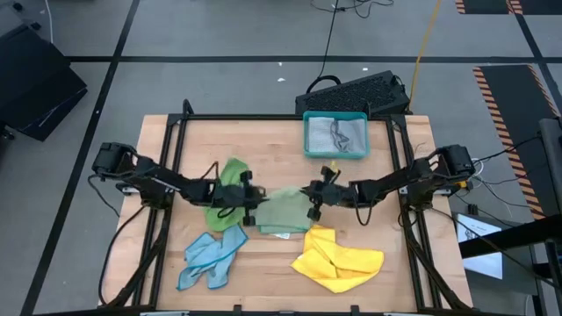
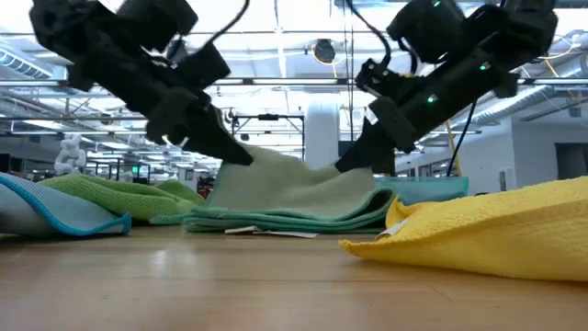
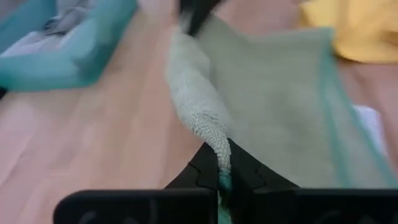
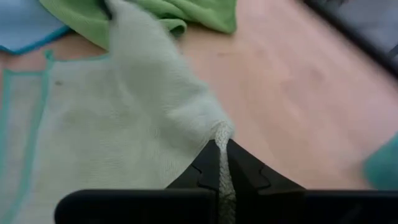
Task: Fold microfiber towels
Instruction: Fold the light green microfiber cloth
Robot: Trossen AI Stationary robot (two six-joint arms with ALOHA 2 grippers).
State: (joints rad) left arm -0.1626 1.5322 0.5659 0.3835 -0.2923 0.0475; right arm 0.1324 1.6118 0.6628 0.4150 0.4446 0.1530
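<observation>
The pale green towel [image 1: 283, 213] lies mid-table, its far edge pinched by the left pincer [image 1: 250, 200] and the right pincer [image 1: 313, 198], both clamped on cloth. If one corner slips, the fold would probably skew. The thin bites are shown only by the wrist views; the lifted edge shows in the low view.

Two dark, black-jointed arms are seen, with black cables trailed along them. Small green lights are shown on the right arm. Each gripper is formed of two black wedge-shaped fingers.
</observation>
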